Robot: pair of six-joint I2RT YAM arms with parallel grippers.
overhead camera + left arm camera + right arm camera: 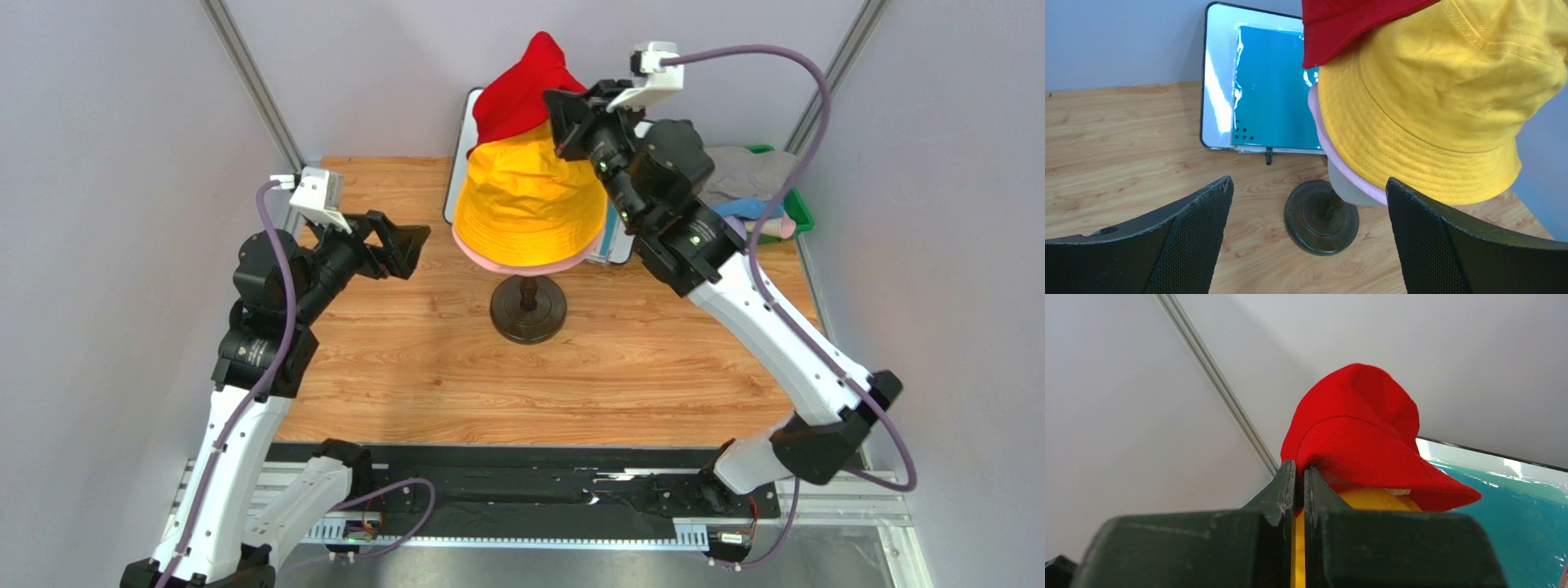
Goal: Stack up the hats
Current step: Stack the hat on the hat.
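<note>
An orange-yellow hat sits on the mannequin head over a pink hat, whose brim shows below it. My right gripper is shut on the brim of a red hat, which hangs above the back of the yellow hat. In the right wrist view the gripper pinches the red hat, with the yellow hat just beneath. My left gripper is open and holds nothing, left of the stand. Its wrist view shows the yellow hat, the red hat and the pink brim.
The head stands on a dark round base, also seen between my left fingers. A teal sheet in a white frame leans at the back. A green tray at the back right holds grey and blue cloth.
</note>
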